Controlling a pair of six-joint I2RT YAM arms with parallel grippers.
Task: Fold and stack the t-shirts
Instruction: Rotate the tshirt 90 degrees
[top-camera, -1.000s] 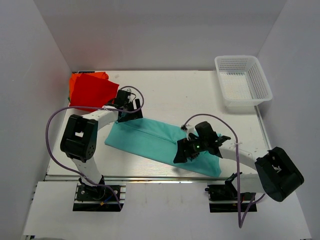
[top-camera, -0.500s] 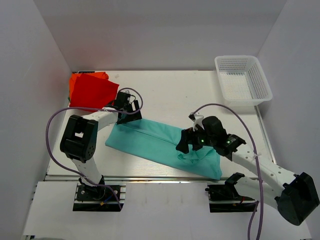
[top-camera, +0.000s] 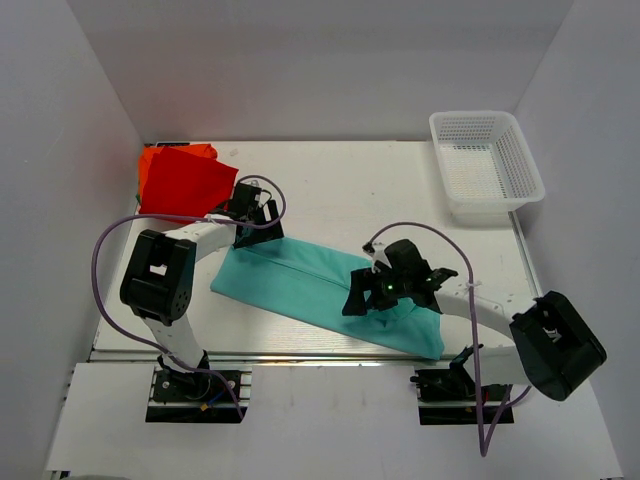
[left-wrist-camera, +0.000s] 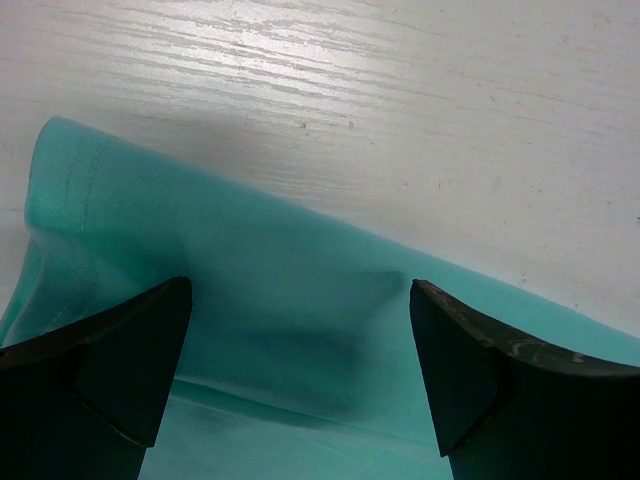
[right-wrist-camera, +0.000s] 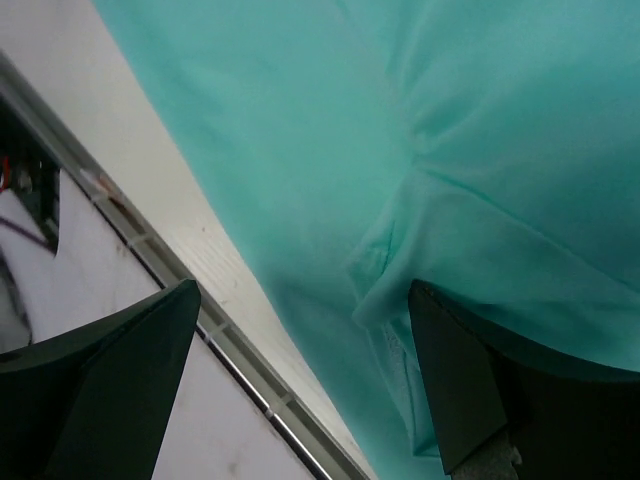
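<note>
Basket (top-camera: 487, 160), white mesh, sits at the bench's (top-camera: 350, 190) far right corner, well apart from both arms. Red t-shirt (top-camera: 183, 183), orange edge (top-camera: 150, 160) showing behind it, lies at the far left corner. Teal t-shirt (top-camera: 290, 275) stretches slantwise across the near middle. My left pincer (top-camera: 258, 232) is at its far left end, my right pincer (top-camera: 358, 293) over its near right part.

Left wrist view: fingers (left-wrist-camera: 110, 370) spread wide, straddling the teal hem beside bare bench, gripping nothing.

Right wrist view: fingers (right-wrist-camera: 110, 380) likewise wide apart above creased teal cloth by the bench's near edge, nothing held.
</note>
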